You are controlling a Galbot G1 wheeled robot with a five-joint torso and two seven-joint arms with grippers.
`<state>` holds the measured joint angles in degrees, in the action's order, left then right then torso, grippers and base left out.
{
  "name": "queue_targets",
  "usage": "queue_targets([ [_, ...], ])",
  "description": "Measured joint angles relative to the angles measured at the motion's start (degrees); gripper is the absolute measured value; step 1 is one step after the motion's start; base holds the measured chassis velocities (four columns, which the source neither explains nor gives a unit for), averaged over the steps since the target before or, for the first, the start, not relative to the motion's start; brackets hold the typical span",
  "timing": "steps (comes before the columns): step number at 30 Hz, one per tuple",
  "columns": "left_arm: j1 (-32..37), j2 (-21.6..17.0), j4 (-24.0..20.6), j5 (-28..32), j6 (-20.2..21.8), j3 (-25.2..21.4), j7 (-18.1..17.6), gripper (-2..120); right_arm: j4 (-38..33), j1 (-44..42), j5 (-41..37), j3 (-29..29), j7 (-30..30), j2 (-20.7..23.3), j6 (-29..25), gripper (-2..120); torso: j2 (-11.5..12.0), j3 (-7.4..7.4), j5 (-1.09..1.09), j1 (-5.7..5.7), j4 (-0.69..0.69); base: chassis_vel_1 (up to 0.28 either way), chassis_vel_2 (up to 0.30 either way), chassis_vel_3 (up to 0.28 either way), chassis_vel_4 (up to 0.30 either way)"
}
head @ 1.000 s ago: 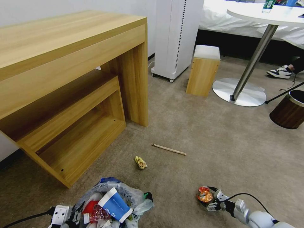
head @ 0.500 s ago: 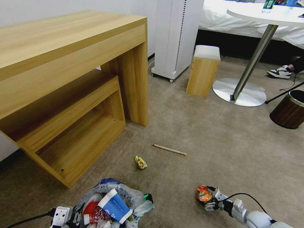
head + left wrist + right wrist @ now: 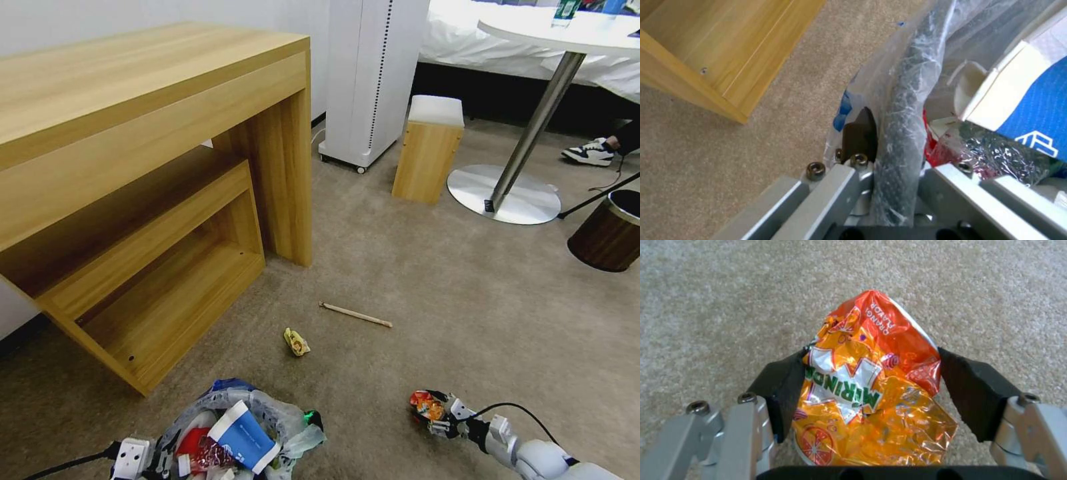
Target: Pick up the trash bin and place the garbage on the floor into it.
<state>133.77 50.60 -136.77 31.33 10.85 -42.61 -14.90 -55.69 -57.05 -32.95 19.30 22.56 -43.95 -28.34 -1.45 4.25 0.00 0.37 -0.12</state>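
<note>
my right gripper (image 3: pixel 871 380), low over the beige floor (image 3: pixel 467 313) at near right, pinches an orange wrapper (image 3: pixel 867 386), its dark pads pressed against the packet's two sides with the long axis running out ahead between them. my left gripper (image 3: pixel 889 186), at near left, is clamped on the bag-lined rim of the trash bin (image 3: pixel 233 433), which already holds a blue-white carton (image 3: pixel 243 437) and red wrappers. the bin lies to the left of the held wrapper, near but apart, so the drop turns on carrying the right arm leftward across that gap, or bringing the bin right. farther out on the carpet, between the two arms, a yellow scrap (image 3: pixel 296 342) and a thin wooden stick (image 3: pixel 355 315) lie uncollected, the stick's length running left to right.
</note>
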Motion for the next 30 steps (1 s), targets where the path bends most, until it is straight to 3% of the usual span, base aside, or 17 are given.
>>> queue_targets([
  [19, 1.4, -3.2, -1.9, 4.9, 0.4, -4.9, -0.6, 0, -1.7, 1.5, -2.1, -2.0, 2.1, 0.1, -1.1, 68, 0.0, 0.01, 0.02, 0.0, -0.01, 0.0, 0.0, 0.0, 0.0],
  [27, 1.2, -3.8, -2.0, 6.9, 0.9, -5.6, -1.2, 0, -7.5, 6.7, -4.8, -6.1, 4.1, 1.4, -3.5, 68, 0.0, 0.01, 0.02, 0.0, 0.0, 0.0, 0.0, 0.0, 0.0],
  [30, 1.0, -4.7, -1.9, 8.7, 1.0, -6.4, -1.4, 0, -13.9, 11.7, -8.7, -7.6, 6.5, 3.9, -5.0, 68, 0.0, 0.01, -0.01, 0.01, 0.01, 0.0, 0.0, 0.0, 0.0],
])
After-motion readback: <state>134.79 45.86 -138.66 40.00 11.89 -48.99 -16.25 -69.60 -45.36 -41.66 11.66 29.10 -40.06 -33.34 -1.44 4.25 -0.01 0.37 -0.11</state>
